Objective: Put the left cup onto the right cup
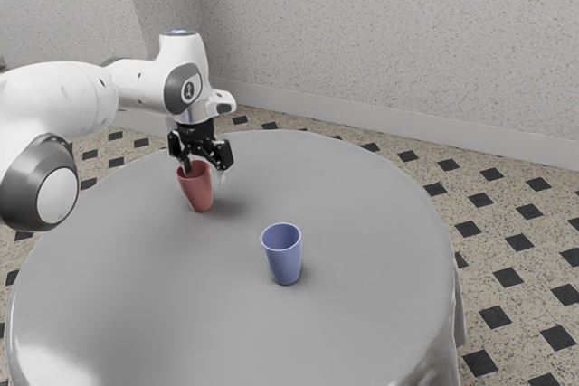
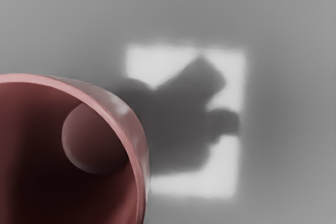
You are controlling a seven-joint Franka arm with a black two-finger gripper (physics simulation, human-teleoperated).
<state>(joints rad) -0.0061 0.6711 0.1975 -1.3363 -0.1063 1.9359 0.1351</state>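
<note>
Red cup [image 1: 196,191]: upright on the table, mouth up, long axis vertical, narrowing toward the base.
Position: toward the exterior view's left of the blue cup [image 1: 281,255], well apart from it.
Gripper [image 1: 202,174]: at the red cup's rim, fingers spread apart, not clamped.
Surface: round grey table [image 1: 380,241].
Room: speckled floor [image 1: 516,214] with black diamonds, pale textured wall [image 1: 407,24].
Wrist view: cup's interior, hand's shadow [image 2: 184,114] across a bright square patch [image 2: 231,66].
</note>
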